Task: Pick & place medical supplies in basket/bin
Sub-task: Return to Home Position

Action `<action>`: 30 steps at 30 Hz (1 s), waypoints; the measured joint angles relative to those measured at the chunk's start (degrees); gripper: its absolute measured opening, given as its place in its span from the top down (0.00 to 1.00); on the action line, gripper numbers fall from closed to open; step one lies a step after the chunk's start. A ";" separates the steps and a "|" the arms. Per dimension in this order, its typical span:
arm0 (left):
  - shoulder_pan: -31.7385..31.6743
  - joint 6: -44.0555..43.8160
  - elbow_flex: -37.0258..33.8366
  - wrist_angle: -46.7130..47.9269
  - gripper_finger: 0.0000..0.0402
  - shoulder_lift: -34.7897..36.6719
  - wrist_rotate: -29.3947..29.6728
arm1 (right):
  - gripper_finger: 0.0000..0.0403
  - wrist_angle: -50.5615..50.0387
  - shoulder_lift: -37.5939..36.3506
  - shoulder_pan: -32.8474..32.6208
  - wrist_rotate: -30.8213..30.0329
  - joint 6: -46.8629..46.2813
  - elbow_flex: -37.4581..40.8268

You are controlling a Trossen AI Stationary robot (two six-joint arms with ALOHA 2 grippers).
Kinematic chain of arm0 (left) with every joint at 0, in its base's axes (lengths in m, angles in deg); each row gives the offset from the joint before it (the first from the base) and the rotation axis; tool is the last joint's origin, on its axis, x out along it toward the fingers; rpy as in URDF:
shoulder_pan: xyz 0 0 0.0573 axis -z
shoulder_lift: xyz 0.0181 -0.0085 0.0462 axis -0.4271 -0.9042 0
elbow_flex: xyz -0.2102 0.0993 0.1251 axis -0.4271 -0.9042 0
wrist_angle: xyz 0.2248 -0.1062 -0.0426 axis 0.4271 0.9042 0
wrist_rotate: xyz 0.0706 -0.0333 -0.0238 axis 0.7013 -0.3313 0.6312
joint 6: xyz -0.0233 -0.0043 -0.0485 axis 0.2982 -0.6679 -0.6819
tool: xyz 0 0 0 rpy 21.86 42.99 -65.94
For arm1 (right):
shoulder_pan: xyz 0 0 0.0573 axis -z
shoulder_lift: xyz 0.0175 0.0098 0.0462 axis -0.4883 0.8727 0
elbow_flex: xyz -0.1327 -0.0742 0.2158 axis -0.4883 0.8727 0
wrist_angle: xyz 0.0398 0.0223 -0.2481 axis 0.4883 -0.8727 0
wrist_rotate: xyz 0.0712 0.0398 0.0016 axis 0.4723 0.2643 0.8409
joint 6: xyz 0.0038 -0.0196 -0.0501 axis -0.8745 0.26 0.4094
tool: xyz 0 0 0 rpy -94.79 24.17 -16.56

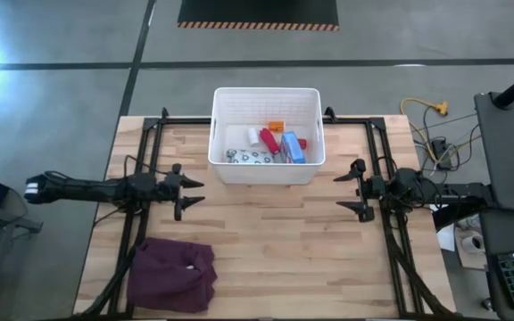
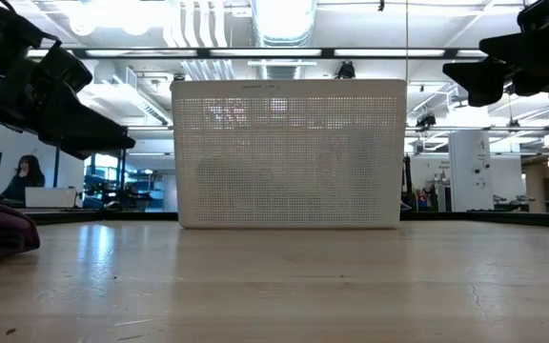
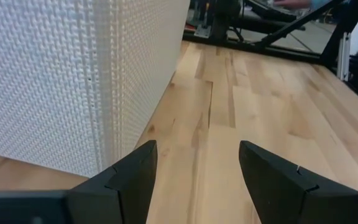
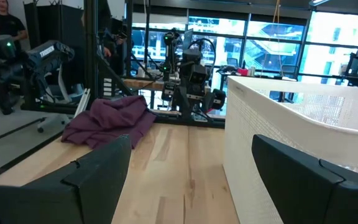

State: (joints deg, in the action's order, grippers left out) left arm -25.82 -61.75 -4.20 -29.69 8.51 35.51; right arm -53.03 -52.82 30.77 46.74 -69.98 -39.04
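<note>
Supplies in the basket, both end effectors empty.
I see the supplies (image 1: 273,143) lying inside the basket (image 1: 266,90) at the far middle of the surface (image 1: 275,241). My left end effector (image 1: 200,193) and right end effector (image 1: 337,193) hover just off its near corners, fingers spread, holding nothing.

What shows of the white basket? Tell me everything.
White plastic basket, rectangular, with finely perforated walls and a rolled rim. It stands upright at the wooden table's far middle, clear of the left pincer and right pincer. Inside lie a blue box, red pieces and a patterned packet.
</note>
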 joint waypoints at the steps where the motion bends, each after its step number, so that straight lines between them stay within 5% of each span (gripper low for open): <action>1: 0.00 0.00 0.00 0.00 0.47 -0.22 0.00 | 0.19 0.00 0.00 -0.02 0.02 0.00 0.00; 30: 0.00 -0.01 0.02 -0.02 0.47 -1.93 0.00 | 0.19 0.00 0.00 0.00 0.00 0.00 0.00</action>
State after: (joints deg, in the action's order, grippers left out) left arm -25.82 -61.76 -4.18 -29.71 6.59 35.51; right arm -53.03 -52.82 30.77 46.74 -69.98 -39.04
